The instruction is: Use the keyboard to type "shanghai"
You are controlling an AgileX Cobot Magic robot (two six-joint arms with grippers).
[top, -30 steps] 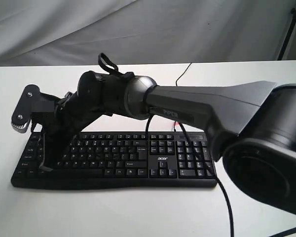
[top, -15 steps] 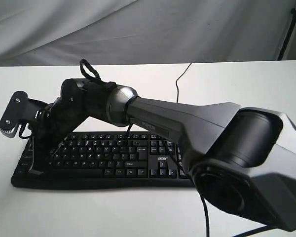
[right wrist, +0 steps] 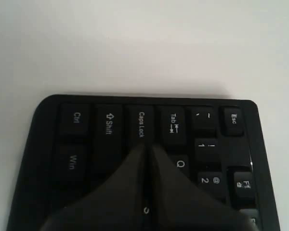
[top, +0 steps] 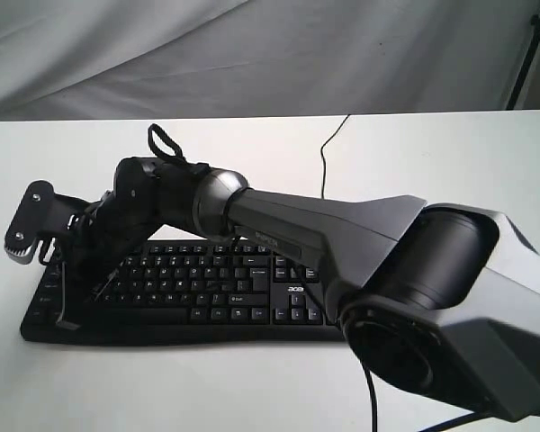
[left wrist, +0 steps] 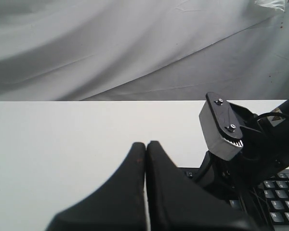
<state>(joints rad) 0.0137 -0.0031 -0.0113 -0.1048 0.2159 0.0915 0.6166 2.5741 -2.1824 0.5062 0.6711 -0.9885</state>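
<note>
The black keyboard (top: pixel 216 288) lies across the white table, its "acer" logo by the arrow keys. My right arm reaches over it from the right. Its gripper (top: pixel 67 321) points down at the keyboard's left end. In the right wrist view the right gripper (right wrist: pixel 145 145) is shut, its tips at the lower edge of the Caps Lock key (right wrist: pixel 141 124), over the keyboard (right wrist: pixel 86 125); an "S" legend shows between the fingers. The left gripper (left wrist: pixel 145 144) is shut on nothing, above bare table just off the keyboard (left wrist: pixel 279 192). It does not show in the exterior view.
A thin black cable (top: pixel 328 144) runs from the keyboard's back edge to the table's far side. A grey cloth backdrop (top: pixel 252 54) hangs behind, with a dark pole (top: pixel 529 49) at the far right. The right gripper's geared housing (left wrist: pixel 221 126) stands close beside the left gripper.
The right arm has shifted slightly left, carrying its gripper a little way over the keyboard's left end and slightly lower.
</note>
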